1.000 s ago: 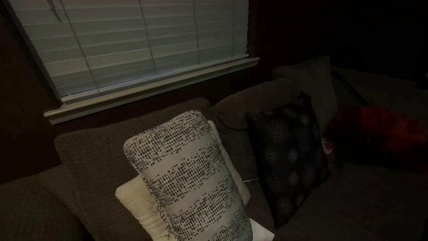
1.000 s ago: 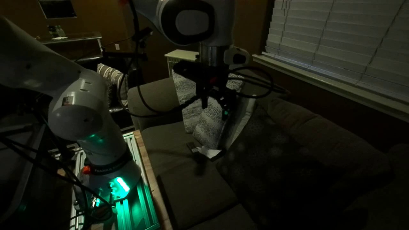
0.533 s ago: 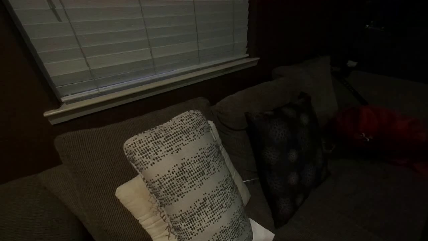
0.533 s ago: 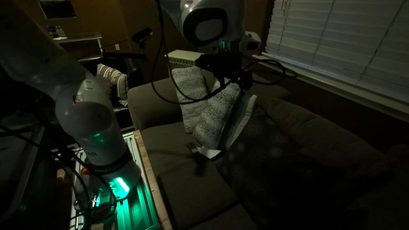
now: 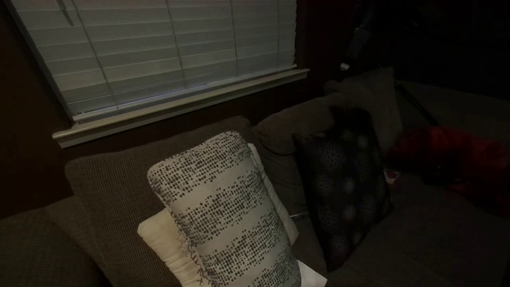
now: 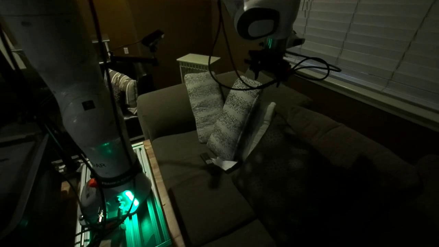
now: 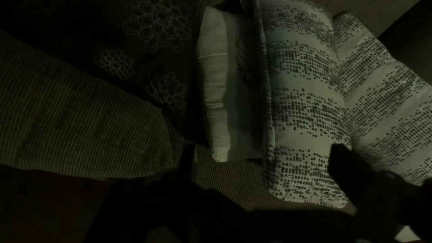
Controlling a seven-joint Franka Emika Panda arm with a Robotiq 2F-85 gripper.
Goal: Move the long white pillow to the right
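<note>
The long white pillow (image 5: pixel 231 215) leans on the sofa (image 6: pixel 212 209), tilted, its upper end toward the backrest (image 5: pixel 115 195) in both exterior views. From its foot we see the seat run on to the sofa's front edge, with the robot arm (image 6: pixel 92 127) standing just beside that edge. In an exterior view a narrow gap parts the dark patterned pillow (image 5: pixel 346 191) from the cream pillow (image 5: pixel 159 235), whose edges jut out on both sides behind the long one. Toward the armrest (image 6: pixel 164 109), a second flecked pillow (image 6: pixel 205 113) stands just beside our pillow, leaving little room. In the wrist view the gripper (image 7: pixel 263 147) hangs near the upper end, its jaws well apart; we cannot tell whether it touches the fabric. A white paper (image 6: pixel 224 164) lies at the foot. Low on the arm we read letters ending in "AR"; marks below are too dim.
</note>
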